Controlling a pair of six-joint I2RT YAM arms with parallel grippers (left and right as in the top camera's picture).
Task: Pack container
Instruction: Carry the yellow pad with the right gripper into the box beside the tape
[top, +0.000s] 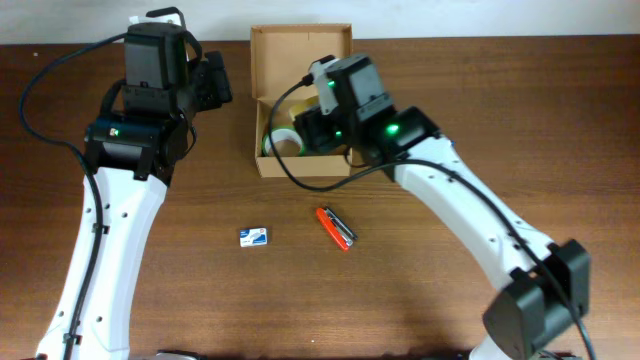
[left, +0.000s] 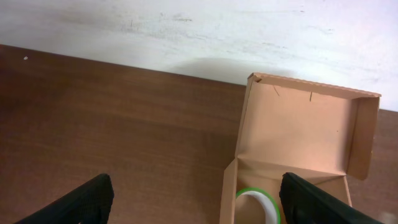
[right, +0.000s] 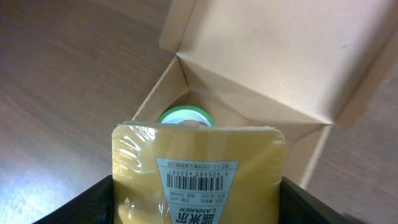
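The container (top: 300, 60) is a tan cardboard box at the back middle of the table, its flap lid open and leaning back. A green-and-white tape roll (top: 283, 143) lies in its left part. My right gripper (top: 330, 130) hangs over the box's right part, shut on a roll of yellow packing tape with a barcode label (right: 199, 168). In the right wrist view the yellow roll sits between the fingers (right: 199, 205), above the container (right: 267, 56) and the other tape roll (right: 183, 116). My left gripper (top: 213, 85) is open and empty, just left of the box (left: 298, 130).
Two long, slim items, one red and one black-and-silver, lie side by side on the brown table in front of the box. A small blue-and-white packet (top: 254, 236) lies to their left. A white wall (left: 186, 25) runs behind the table.
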